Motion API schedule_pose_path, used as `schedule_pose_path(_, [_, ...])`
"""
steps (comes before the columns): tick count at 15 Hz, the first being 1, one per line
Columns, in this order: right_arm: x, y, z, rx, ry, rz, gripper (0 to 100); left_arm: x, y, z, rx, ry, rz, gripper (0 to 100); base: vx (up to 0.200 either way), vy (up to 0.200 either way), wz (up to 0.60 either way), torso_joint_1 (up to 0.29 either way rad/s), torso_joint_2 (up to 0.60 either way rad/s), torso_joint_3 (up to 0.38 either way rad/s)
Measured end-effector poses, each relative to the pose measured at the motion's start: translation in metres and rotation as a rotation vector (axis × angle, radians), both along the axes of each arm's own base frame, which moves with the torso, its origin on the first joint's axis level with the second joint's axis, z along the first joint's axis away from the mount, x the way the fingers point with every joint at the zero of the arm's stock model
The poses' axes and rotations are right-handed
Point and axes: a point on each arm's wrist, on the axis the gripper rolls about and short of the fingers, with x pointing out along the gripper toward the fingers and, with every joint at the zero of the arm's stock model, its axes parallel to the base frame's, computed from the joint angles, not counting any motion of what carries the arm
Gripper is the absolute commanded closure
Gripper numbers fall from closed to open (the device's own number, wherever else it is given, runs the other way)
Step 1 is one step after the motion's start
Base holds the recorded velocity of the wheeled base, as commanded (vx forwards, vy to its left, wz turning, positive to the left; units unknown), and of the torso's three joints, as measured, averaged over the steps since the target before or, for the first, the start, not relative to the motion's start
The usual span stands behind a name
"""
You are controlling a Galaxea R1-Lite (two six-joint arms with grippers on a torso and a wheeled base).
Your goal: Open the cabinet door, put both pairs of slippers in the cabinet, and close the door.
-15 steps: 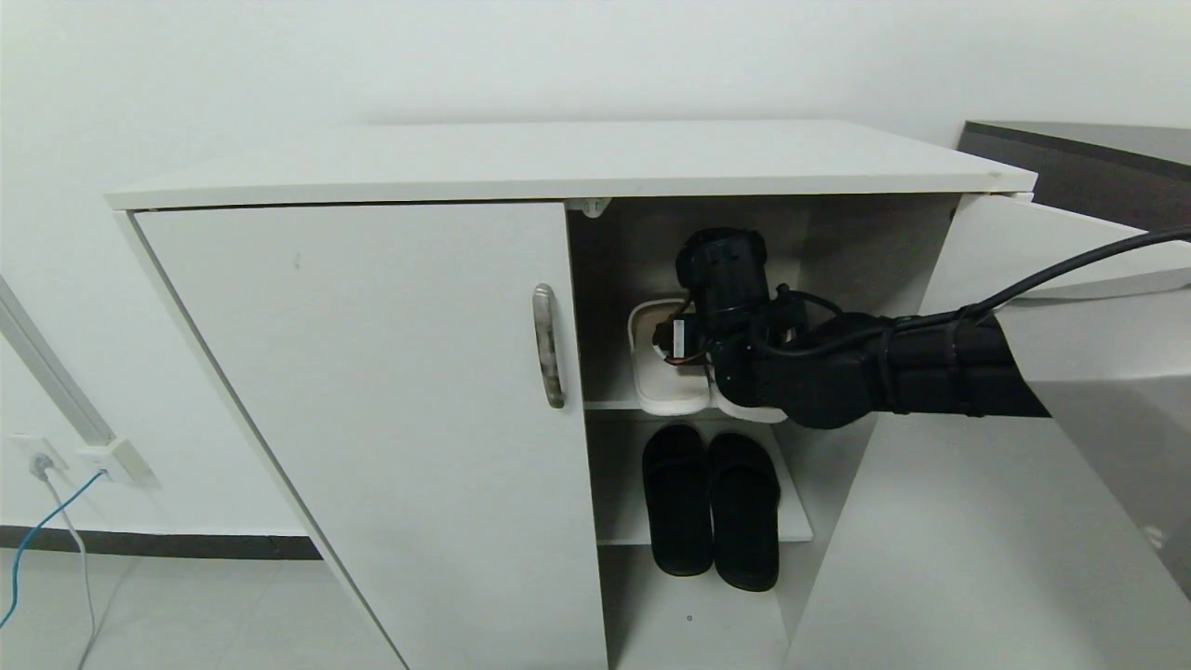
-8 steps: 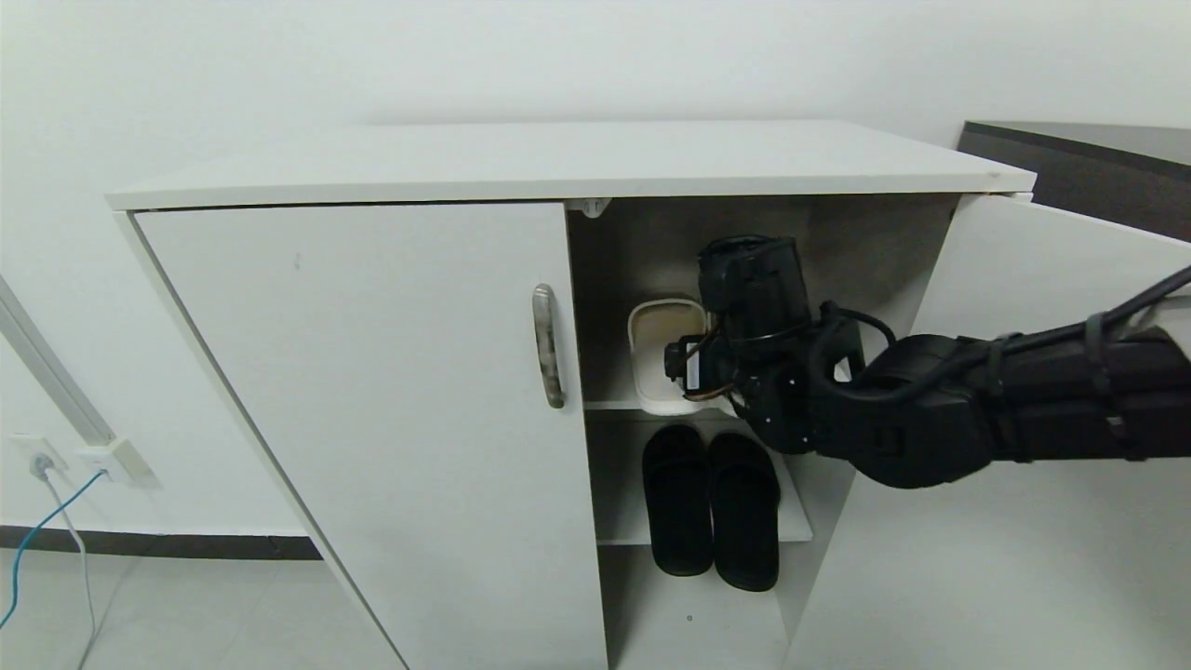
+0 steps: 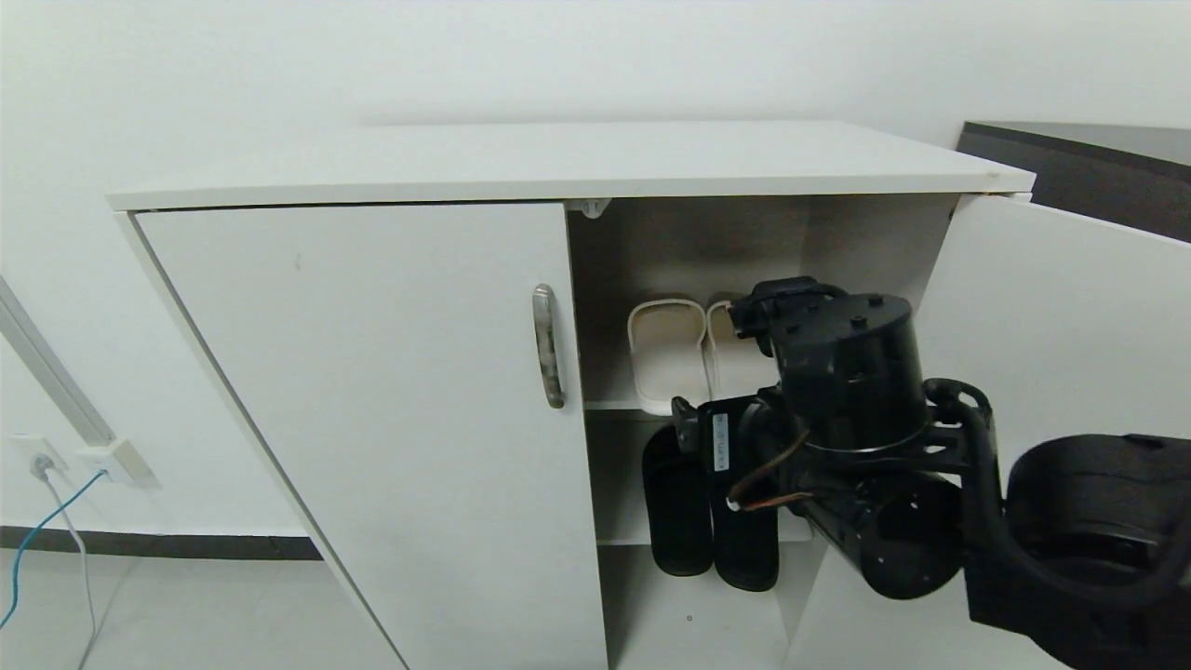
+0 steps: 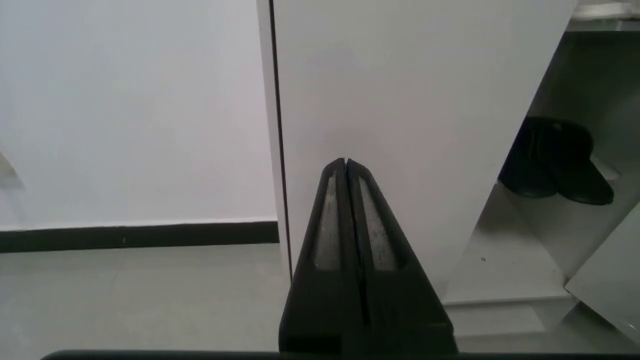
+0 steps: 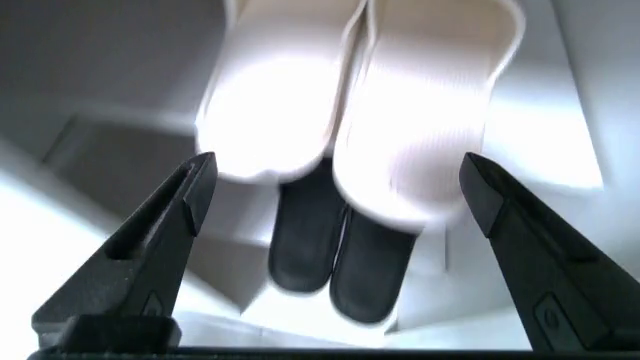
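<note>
Cabinet door (image 3: 1051, 316): likely light, stiff; I'd push its free edge. Right gripper (image 5: 337, 170) spread wide, holding nothing; left gripper (image 4: 346, 170) pinched together, holding nothing.

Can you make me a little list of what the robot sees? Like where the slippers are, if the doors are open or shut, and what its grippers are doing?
white slippers: side by side on the upper shelf inside the cabinet
black slippers: side by side on the shelf below
right door: swung open
left door: shut, handle at its edge
right gripper: open, empty, in front of the open side, pointed at both pairs
left gripper: shut, empty, facing the left door
left to do: close the right door
</note>
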Motion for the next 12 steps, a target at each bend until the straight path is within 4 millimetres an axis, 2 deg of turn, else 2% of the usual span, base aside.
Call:
schedule_pose_path(4, [-0.019, -0.007, 0.004, 0.014, -0.009, 0.037, 0, 0.000, 0.000, 0.000, 0.000, 0.000, 0.000, 100, -0.200, 0.000, 0.00, 0.004, 0.00, 0.001])
schedule_pose_path(10, [-0.025, -0.008, 0.003, 0.025, -0.017, 0.052, 0, 0.000, 0.000, 0.000, 0.000, -0.001, 0.000, 100, -0.200, 0.000, 0.00, 0.002, 0.00, 0.004])
schedule_pose_path(11, [-0.026, -0.008, 0.002, 0.020, -0.015, 0.052, 100, 0.000, 0.000, 0.000, 0.000, 0.000, 0.000, 100, -0.200, 0.000, 0.00, 0.002, 0.00, 0.007])
schedule_pose_path(12, [-0.026, -0.009, 0.000, 0.019, -0.012, 0.057, 100, 0.000, 0.000, 0.000, 0.000, 0.000, -0.001, 100, -0.200, 0.000, 0.00, 0.002, 0.00, 0.007])
